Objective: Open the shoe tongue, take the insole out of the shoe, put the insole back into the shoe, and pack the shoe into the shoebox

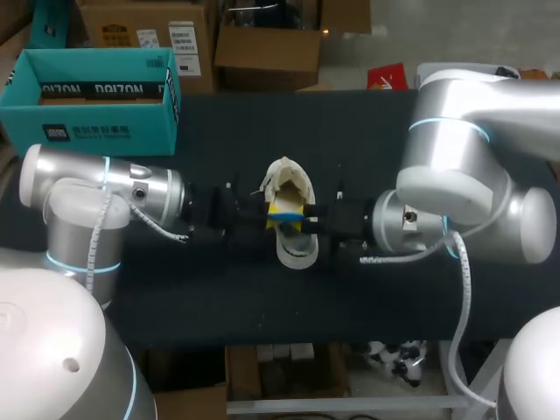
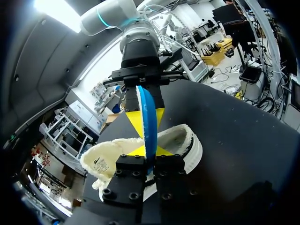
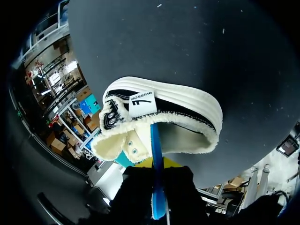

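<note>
cream fleece lines the shoe [image 1: 293, 254], which lies at the middle of the dark bench [image 1: 219, 297]. its long axis runs from the near edge to the far edge, open collar toward the robot and tongue flared up at the far end. over its opening the blue insole [image 2: 150, 117] stands on edge, crosswise to the shoe. the left hand [image 2: 150, 151] pinches one end of it, yellow tips pressed to both faces. the right hand [image 2: 144, 116] pinches the other end likewise, so both hands crowd the space above the opening. the teal shoebox [image 1: 92, 131] sits open at the bench's far left corner, well apart.
</note>
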